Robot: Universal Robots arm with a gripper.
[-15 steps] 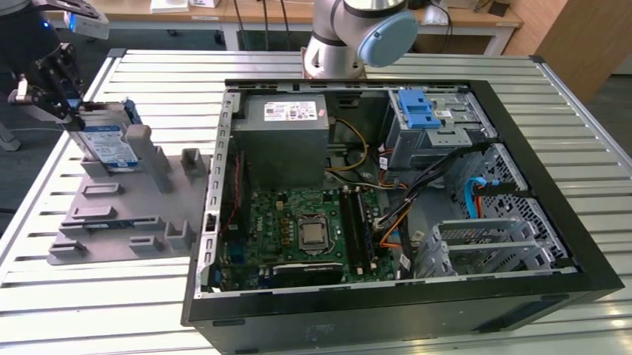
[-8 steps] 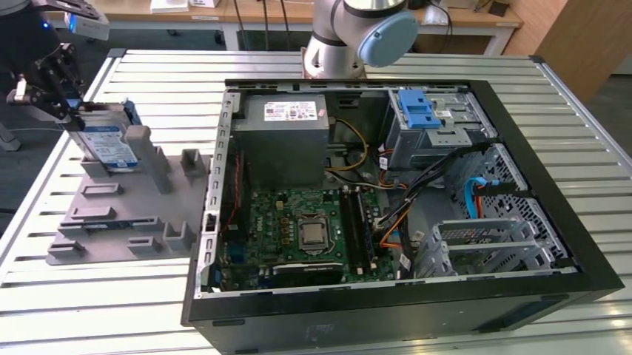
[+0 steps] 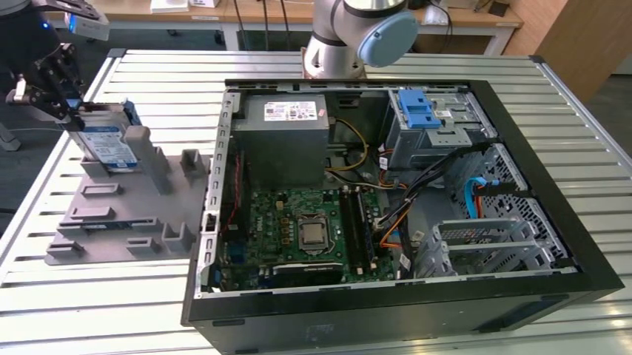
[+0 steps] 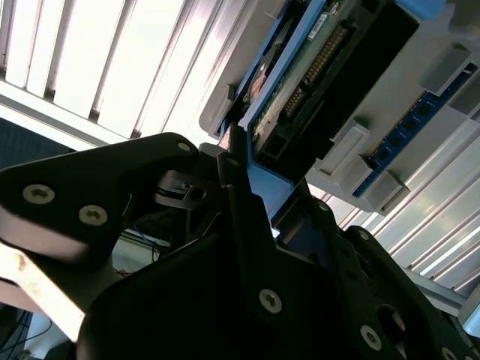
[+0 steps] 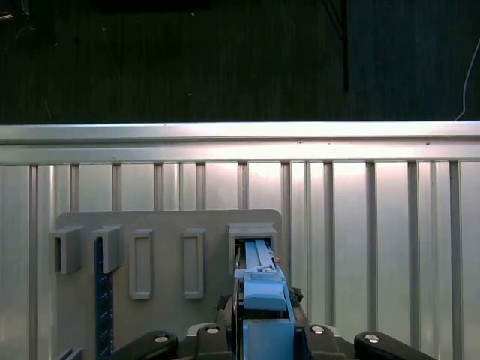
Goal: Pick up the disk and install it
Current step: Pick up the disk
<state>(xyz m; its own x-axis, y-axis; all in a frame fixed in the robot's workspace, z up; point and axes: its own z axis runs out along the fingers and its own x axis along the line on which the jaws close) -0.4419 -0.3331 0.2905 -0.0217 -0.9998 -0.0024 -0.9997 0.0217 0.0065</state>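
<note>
Exterior view first: the disk (image 3: 106, 146) is seen standing on edge in a slot of the grey fixture plate (image 3: 148, 222), at the exterior view's left. Its white-and-blue label is turned toward the exterior camera. Its lower edge appears to be seated in the slot, so it is judged not yet lifted clear, though a slight rise cannot be ruled out.

The pincer (image 3: 71, 118) is set over the disk's upper end. In the second wrist view the blue bracket is seen between the black fingers (image 4: 234, 180), which lie against it on both sides. The pincer is therefore judged to be clamped on the disk. In the first wrist view the bracket's edge runs from between the pincer's parts down into the slot.

The fixture plate lies on the slatted metal bench (image 3: 99, 318), just beside the case. Inside the case, the grey drive cage (image 3: 439, 137) with its blue latch (image 3: 419, 111) is well apart from the disk.

As for progress, only the grasp can be counted as done. The lift, the transfer to the case and the installation are all judged outstanding.
</note>
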